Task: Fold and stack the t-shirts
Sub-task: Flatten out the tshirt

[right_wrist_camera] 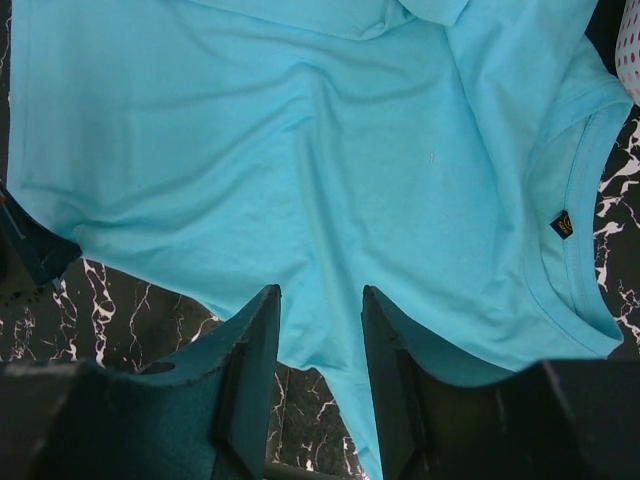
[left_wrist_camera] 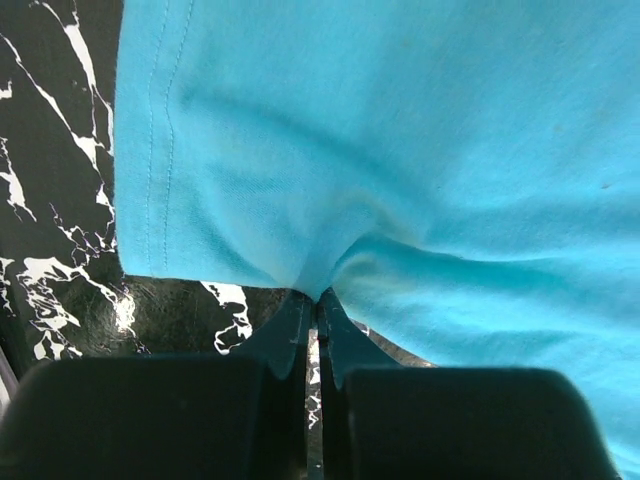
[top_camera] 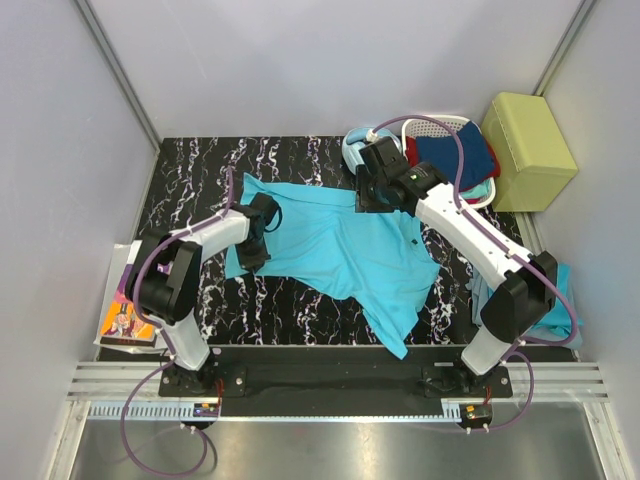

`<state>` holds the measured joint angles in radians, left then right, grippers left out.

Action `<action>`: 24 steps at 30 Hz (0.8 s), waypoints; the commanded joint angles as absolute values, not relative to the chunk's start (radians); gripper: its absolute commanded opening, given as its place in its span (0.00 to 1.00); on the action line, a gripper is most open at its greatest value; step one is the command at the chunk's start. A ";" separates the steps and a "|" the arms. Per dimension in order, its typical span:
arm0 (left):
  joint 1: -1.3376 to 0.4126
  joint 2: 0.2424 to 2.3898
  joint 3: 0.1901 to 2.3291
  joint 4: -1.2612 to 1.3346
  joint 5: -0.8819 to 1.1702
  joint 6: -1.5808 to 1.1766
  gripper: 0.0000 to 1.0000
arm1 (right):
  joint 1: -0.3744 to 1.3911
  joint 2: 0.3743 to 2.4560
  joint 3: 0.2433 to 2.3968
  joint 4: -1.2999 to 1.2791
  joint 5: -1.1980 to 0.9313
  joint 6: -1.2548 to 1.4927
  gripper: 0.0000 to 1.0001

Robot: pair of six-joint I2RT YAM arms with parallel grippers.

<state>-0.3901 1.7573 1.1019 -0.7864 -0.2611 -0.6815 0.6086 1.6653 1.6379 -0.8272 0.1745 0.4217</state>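
Observation:
One turquoise t-shirt point(top_camera: 340, 250) lies spread and crumpled on the black marbled table point(top_camera: 190, 190). My left gripper point(top_camera: 252, 252) is at its left edge. In the left wrist view the left gripper point(left_wrist_camera: 318, 297) is shut on a pinched fold of the t-shirt point(left_wrist_camera: 380, 150) beside the stitched hem. My right gripper point(top_camera: 362, 200) is over the shirt's far right part. In the right wrist view it point(right_wrist_camera: 320, 295) stands open, with the edge of the t-shirt point(right_wrist_camera: 300, 150) lying flat between its fingers, and the collar label point(right_wrist_camera: 563, 222) to the right. More turquoise cloth point(top_camera: 556, 300) lies at the table's right edge.
A white basket point(top_camera: 478, 190) with folded dark blue and red clothes stands at the back right, with a pale blue object point(top_camera: 353, 148) next to it. A yellow-green box point(top_camera: 528, 150) sits further right. A book with a printed cover point(top_camera: 125, 320) lies off the table's left edge.

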 commanded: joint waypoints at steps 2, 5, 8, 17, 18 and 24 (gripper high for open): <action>-0.388 1.707 1.172 -0.793 -0.275 -0.673 0.00 | 0.617 1.634 1.629 -0.790 0.181 0.411 0.45; -0.388 1.678 1.202 -0.801 -0.291 -0.661 0.00 | 0.617 1.632 1.623 -0.787 0.178 0.413 0.45; -0.388 1.692 1.258 -0.818 -0.324 -0.643 0.00 | 0.617 1.634 1.621 -0.787 0.172 0.414 0.44; -0.361 1.835 1.413 -0.841 -0.341 -0.623 0.01 | 0.617 1.626 1.605 -0.787 0.170 0.413 0.43; -0.353 1.847 1.425 -0.842 -0.341 -0.623 0.07 | 0.617 1.625 1.598 -0.787 0.170 0.413 0.43; -0.321 1.951 1.528 -0.847 -0.379 -0.612 0.26 | 0.617 1.623 1.582 -0.778 0.155 0.416 0.43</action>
<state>-0.3466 1.9072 1.4384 -0.8448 -0.3252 -0.6285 0.6086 1.6653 1.5883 -0.8059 0.1703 0.4221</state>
